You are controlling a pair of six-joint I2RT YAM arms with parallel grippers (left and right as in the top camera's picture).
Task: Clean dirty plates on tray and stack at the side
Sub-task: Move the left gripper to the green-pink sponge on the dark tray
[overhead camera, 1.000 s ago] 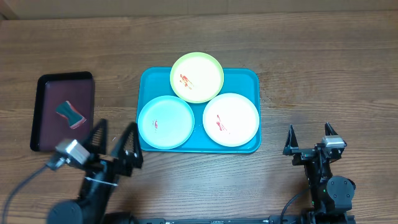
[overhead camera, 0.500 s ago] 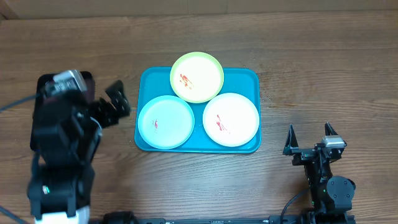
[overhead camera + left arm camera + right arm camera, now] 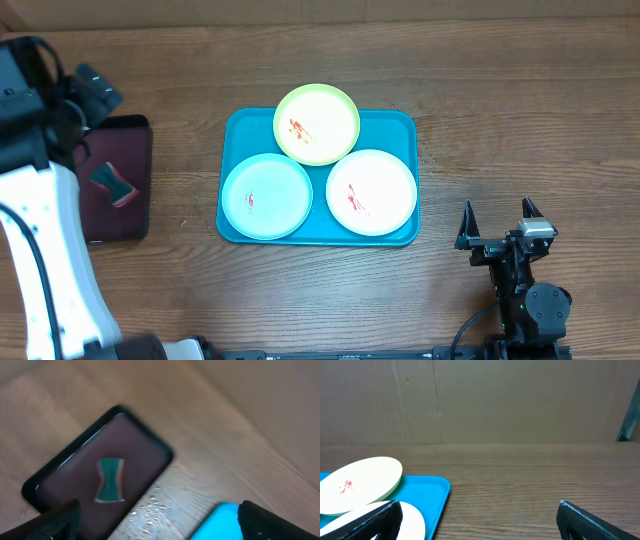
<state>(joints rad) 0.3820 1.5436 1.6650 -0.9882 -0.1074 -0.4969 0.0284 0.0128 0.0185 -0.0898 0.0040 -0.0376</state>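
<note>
Turquoise tray [image 3: 400, 125] at table centre, its long axis running 9 to 3 o'clock.
Left gripper [image 3: 159, 521] gapes empty above the dark tray [image 3: 135, 180]; light blue plate [image 3: 266, 196] at 7, yellow-green plate [image 3: 316, 123] overhanging the 12 rim, white plate [image 3: 371, 192] at 5; right gripper [image 3: 497, 215] gapes empty.

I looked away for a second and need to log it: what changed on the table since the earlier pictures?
The left hand moved away from the near table edge and swung far-left, above the dark tray holding the sponge; open, it gripped nothing. The yellow-green plate, light blue plate, white plate, turquoise tray and right hand stayed put.
</note>
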